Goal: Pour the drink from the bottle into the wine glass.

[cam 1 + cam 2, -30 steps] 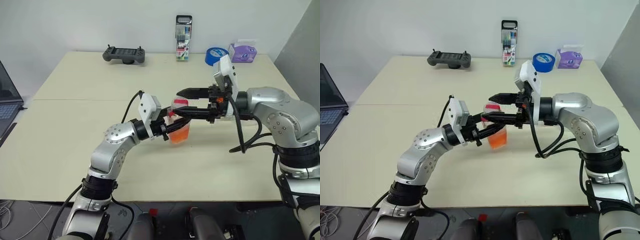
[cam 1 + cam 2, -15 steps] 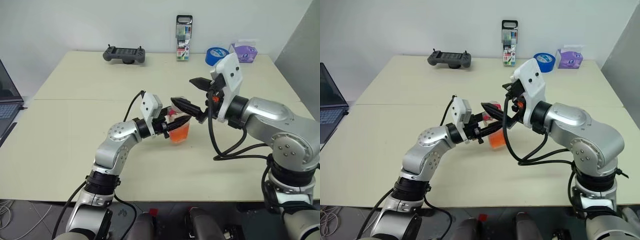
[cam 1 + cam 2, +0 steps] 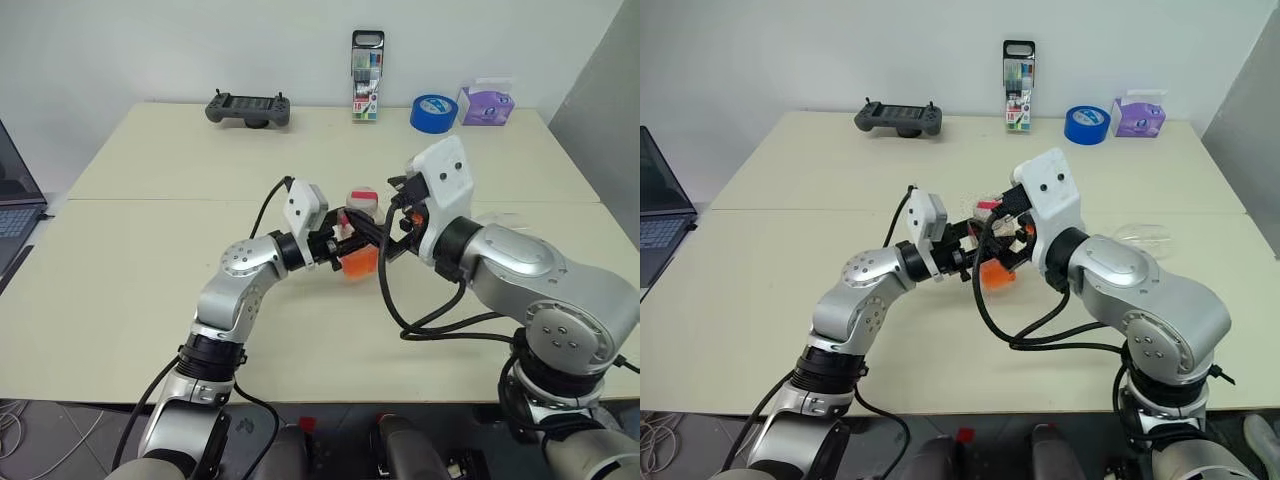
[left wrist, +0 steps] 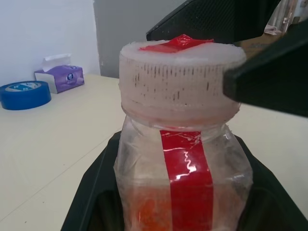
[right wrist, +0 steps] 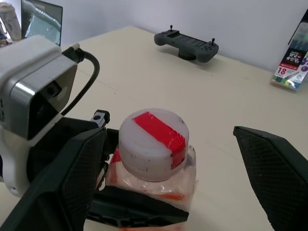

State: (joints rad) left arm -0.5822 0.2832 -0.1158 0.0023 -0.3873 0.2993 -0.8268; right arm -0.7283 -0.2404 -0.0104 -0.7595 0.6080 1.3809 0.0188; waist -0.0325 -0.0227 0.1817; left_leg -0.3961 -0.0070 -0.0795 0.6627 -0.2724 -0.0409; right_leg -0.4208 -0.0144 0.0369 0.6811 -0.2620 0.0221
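Early stage, nothing poured yet. The left tool [image 3: 338, 243] is clenched round the body of the bottle [image 3: 359, 237], holding it upright above the worktop [image 3: 150, 260]; in the left wrist view the black fingers [image 4: 91, 192] cradle the bottle's lower half from both sides. The cap [image 5: 153, 143], white with a red strip across its top, is still seated on the neck. The drink [image 3: 358, 264], orange-red, sits in the bottom part of the bottle, none of it out. The right tool [image 5: 171, 159] stands spread wide, one finger on each side of the cap with clear air between finger and cap on both sides; it is not gripping anything. My reading: the step in hand is uncapping, with the right tool lined up to close on the cap. The wine glass [image 3: 1143, 236] lies on its side on the worktop, out beyond the right arm, well apart from both tools and empty as far as I can tell. Left to do, by my judgement: pinch and twist off the cap, get the glass standing, then tip the bottle over its bowl.
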